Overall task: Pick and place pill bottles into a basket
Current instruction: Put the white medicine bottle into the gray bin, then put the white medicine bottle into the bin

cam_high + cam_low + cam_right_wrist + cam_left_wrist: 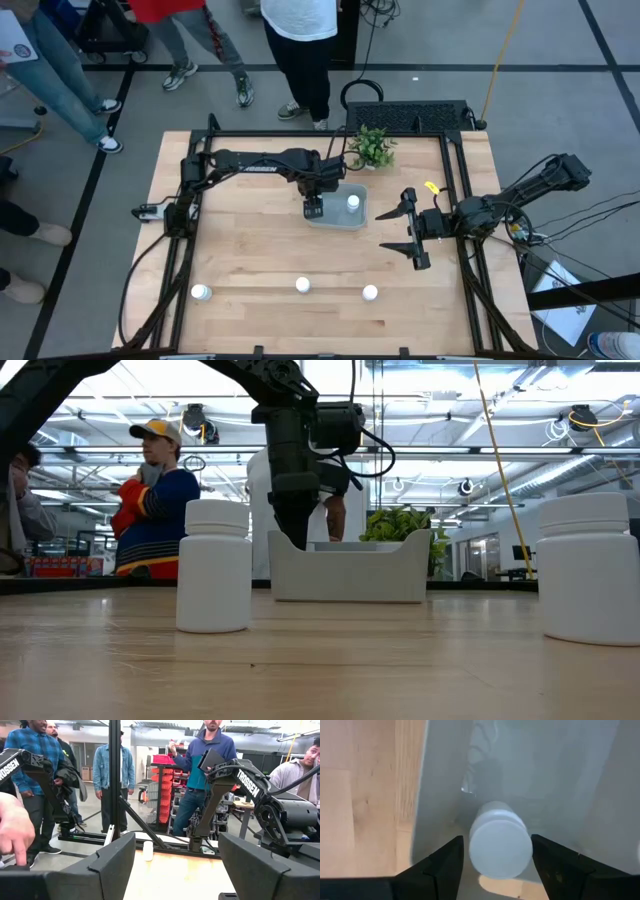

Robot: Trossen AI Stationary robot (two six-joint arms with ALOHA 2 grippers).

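The pale grey bin stands at the table's far middle, in front of a potted plant; it also shows in the low view. One white pill bottle stands inside it. My left gripper reaches down into the bin's left part, opening around another white bottle. Three bottles stand on their bases in a row near the table's near edge. My right gripper is open and empty, right of the bin, pointing toward the table's left. My left gripper has the bottle's cap end between its two fingers, one on either side. The fingers come from above, pointing down into the bin. The bottle sits about upright, cap up, low inside the bin; whether its base rests on the bin's floor cannot be told.
A small green potted plant stands just beyond the bin. Several people stand past the table's far edge. Bare wood lies between the bin and the row of bottles. Black frame rails run along the table's left and right sides.
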